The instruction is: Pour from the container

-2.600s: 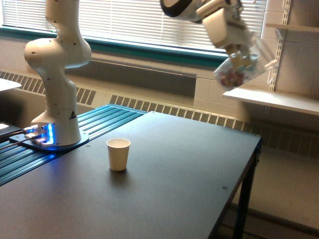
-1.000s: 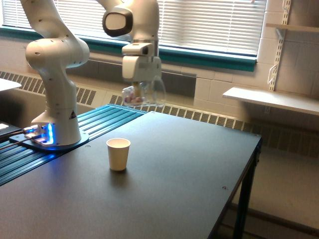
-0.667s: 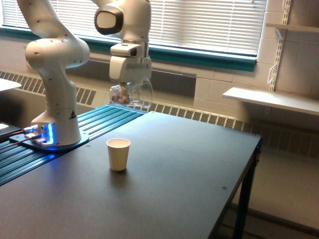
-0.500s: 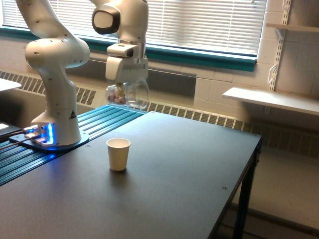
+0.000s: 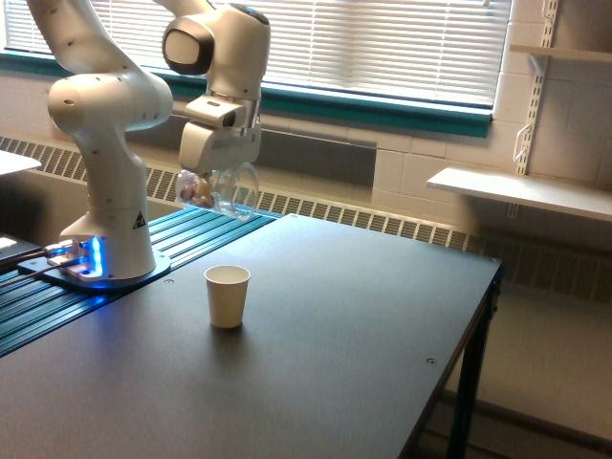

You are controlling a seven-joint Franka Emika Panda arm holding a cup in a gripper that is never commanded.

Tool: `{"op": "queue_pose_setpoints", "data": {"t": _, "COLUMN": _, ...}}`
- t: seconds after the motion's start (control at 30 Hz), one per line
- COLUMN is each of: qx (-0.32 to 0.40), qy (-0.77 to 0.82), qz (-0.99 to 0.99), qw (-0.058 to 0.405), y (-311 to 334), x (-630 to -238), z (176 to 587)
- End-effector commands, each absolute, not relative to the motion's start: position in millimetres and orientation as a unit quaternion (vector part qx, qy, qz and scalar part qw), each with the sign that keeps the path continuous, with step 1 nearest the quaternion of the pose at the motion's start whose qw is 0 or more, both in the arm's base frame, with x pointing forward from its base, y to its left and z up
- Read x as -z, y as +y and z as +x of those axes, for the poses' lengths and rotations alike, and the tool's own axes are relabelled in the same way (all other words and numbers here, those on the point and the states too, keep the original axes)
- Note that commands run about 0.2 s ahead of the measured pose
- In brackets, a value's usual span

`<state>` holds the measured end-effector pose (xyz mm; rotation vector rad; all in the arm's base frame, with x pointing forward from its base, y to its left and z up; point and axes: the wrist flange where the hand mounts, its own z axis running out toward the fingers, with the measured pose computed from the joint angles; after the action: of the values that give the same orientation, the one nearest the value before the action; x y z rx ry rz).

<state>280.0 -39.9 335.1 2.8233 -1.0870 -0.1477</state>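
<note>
Over the last moments the white arm has swung the clear, wide-rimmed plastic cup (image 5: 212, 188) from high at the exterior view's right across toward its left and lower. The cup now hangs in the air above and slightly behind the small white paper cup (image 5: 228, 295), tipped nearly onto its side, with brownish-red and pale pieces showing through its wall. The gripper (image 5: 214, 174) has its jaws closed on the clear cup. Nothing is spilling out yet, so pouring seems about to begin once the rim is lined up. The dark tabletop (image 5: 363, 335) carries only the paper cup near the arm's base (image 5: 105, 263); nothing stands between the two cups.
</note>
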Motion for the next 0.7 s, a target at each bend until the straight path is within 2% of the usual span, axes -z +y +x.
{"op": "queue_pose_setpoints", "data": {"t": 0.03, "qx": 0.086, "qy": -0.353, "qz": 0.93, "qw": 0.058, "y": -57, "x": -325, "z": 265}}
{"op": "queue_pose_setpoints", "data": {"t": 0.5, "qx": 0.139, "qy": -0.366, "qz": 0.918, "qw": 0.062, "y": -75, "x": -310, "z": 266}}
{"op": "queue_pose_setpoints", "data": {"t": 0.7, "qx": 0.15, "qy": -0.352, "qz": 0.92, "qw": 0.088, "y": -71, "x": -299, "z": 270}}
